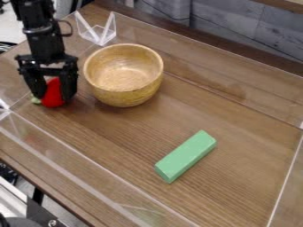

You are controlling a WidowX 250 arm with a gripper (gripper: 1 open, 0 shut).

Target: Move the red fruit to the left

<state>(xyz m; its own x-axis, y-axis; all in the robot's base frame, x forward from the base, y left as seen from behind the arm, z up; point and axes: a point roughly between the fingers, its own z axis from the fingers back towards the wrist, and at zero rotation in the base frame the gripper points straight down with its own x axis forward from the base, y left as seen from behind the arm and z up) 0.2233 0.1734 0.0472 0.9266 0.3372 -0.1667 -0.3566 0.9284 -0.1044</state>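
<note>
The red fruit (52, 94) rests on the wooden table at the left, just left of the wooden bowl (123, 74). My gripper (50, 91) points down over it. Its black fingers (71, 86) stand spread on either side of the fruit, open, with gaps showing between pads and fruit. The fruit's stem shows to the left of the gripper.
A green rectangular block (187, 155) lies toward the front right. Clear acrylic walls (71, 191) fence the table on the front, left and right. Two clear triangular pieces (97, 28) stand behind the bowl.
</note>
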